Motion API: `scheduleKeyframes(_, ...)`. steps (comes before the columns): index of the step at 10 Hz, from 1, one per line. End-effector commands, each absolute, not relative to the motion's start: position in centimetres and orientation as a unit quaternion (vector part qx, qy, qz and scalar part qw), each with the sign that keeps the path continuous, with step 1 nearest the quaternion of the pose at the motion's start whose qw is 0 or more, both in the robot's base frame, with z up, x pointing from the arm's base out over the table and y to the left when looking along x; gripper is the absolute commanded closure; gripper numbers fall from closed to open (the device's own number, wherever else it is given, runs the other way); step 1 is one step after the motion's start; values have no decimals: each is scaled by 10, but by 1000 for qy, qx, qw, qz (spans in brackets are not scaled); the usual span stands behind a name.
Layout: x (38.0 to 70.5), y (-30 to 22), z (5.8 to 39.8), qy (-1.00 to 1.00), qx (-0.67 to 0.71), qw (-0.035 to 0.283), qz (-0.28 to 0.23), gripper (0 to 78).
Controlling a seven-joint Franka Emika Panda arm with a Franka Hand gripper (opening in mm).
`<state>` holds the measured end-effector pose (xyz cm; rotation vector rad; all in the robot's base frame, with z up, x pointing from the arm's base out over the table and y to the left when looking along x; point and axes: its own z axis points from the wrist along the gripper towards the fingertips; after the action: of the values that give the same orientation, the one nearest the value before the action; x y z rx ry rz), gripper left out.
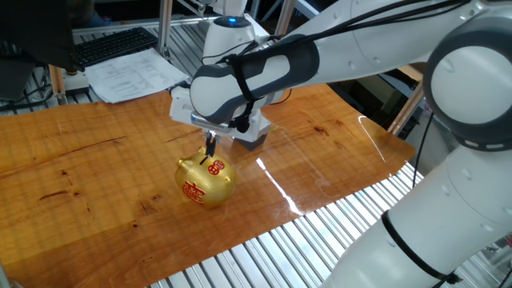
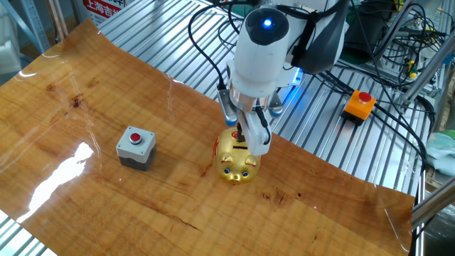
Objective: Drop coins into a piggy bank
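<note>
Tool hangs just above the piggy bank, fingers closed

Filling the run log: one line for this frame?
arm: over piggy bank | gripper: just above top slot, jaws closed, coin not discernible | grey box with red button: apart, untouched | phase: at slot

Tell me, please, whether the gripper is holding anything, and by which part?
Cannot be told: the gripper hangs right over the gold piggy bank, fingertips too small to show a coin.
</note>
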<state>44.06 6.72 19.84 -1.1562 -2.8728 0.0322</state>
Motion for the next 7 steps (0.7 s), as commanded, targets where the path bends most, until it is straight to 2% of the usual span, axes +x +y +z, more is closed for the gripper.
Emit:
scheduleKeyframes(1,443,69,196,-925,-380,21,11,764)
scheduleKeyframes(7,445,72,191,-920,-391,17,13,764)
